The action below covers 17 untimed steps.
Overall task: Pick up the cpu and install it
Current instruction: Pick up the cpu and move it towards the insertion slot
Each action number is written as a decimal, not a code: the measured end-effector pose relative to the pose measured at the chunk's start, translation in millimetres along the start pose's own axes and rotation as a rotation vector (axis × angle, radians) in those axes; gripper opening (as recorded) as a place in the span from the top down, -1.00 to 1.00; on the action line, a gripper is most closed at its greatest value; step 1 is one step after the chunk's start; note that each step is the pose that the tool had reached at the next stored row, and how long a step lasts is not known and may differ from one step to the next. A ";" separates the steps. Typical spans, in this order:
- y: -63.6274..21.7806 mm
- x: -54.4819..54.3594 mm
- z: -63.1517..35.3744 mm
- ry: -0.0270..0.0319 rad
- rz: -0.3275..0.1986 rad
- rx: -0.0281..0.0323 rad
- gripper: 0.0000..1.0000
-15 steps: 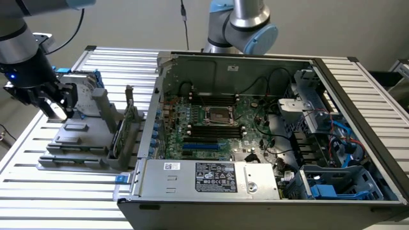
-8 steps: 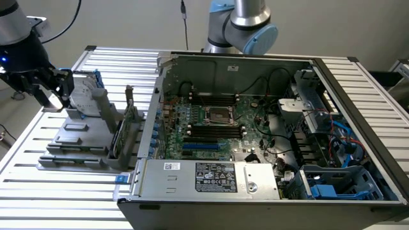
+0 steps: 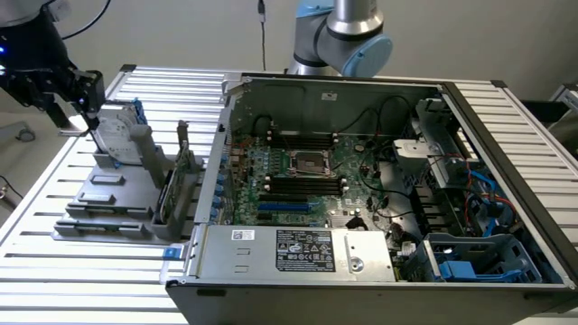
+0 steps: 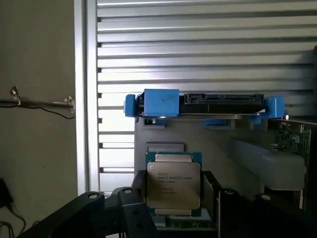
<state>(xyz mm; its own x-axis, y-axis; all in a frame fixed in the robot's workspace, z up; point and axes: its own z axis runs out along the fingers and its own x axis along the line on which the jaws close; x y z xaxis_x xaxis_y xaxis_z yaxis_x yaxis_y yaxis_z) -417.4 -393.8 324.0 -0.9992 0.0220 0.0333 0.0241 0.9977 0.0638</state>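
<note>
Here I am, hanging over the grey parts holder [image 3: 113, 220] at the exterior view's left, with the end effector [image 3: 77, 115] pointing straight down and its jaws standing wide and holding the cpu. Through the wrist view the cpu [image 4: 173, 181] is held flat above that holder, silvery lid up with a thin green rim showing, just beside the upright hard drive [image 4: 218, 106] in its blue frame. My dark fingers [image 4: 131, 203] sit either side of the chip, at its level.

It looks a light little thing, stiff and thin. I reckon the smooth metal lid would be slippery, and the underside contacts are likely delicate, so no squeezing hard and no tilting. The best hold, I judge, is across two opposite edges of the green board, square on.

The open socket [image 3: 304, 162] sits well apart, inside the computer case [image 3: 505, 169] on the slatted surface [image 3: 72, 284].
</note>
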 end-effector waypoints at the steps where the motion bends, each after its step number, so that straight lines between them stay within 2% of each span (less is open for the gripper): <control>1: 2.3 -1.5 -4.6 -0.0002 0.000 0.0001 -0.09; 3: 6.0 -4.7 -11.9 -0.0001 0.000 0.0006 -0.09; 6: 10.1 -11.5 -17.6 0.0000 0.000 0.0016 -0.09; 17: 22.8 -43.3 -25.4 0.0001 0.000 0.0017 -0.09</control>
<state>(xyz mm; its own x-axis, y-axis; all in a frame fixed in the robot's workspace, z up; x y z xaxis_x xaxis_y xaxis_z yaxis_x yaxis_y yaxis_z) -372.7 -373.7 349.3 -0.9992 0.0221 0.0335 0.0242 0.9978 0.0621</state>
